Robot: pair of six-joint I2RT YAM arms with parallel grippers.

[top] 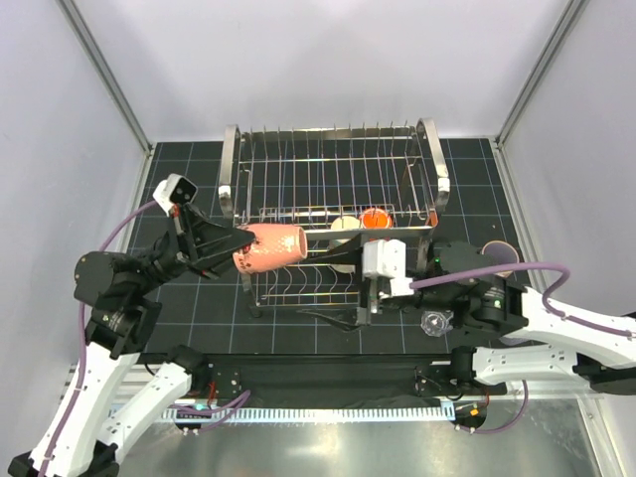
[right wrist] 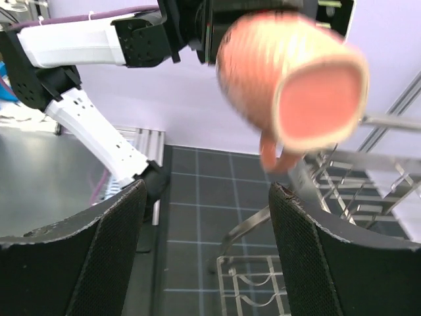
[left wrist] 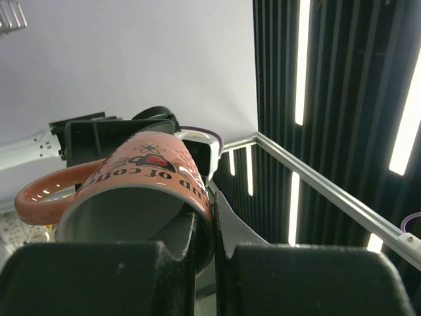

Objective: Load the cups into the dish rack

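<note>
Top external view: a handover to the right jaws is judged to be in hand. The mug (top: 276, 248) is held in the air on its side by the left jaws, which are pinched on its rim. In the left wrist view one finger is seen inside the mouth and one outside, on the printed wall (left wrist: 138, 174). The mug hangs over the left end of the lower tier of the rack (top: 429, 164). The wires are not touched.

The right jaws are spread wide and nothing is held in them. They are pointed at the far end of the mug (right wrist: 289, 85), ready for the handover.

For the next move, the right jaws must be closed on the far end of the mug. Only then can the rim be let go. The body must be taken firmly before the release.

An orange cup (top: 376, 219) and a pale cup (top: 345, 225) are already seated in the lower tier, under the front edge of the upper tier. A glass tumbler (top: 435, 321) and a lavender tumbler (top: 500, 253) are left on the table (top: 199, 164), beside the right arm. The way down is narrowed by the right jaws, which lie over the lower tier just beside the mug, and by the upper tier close behind it.
</note>
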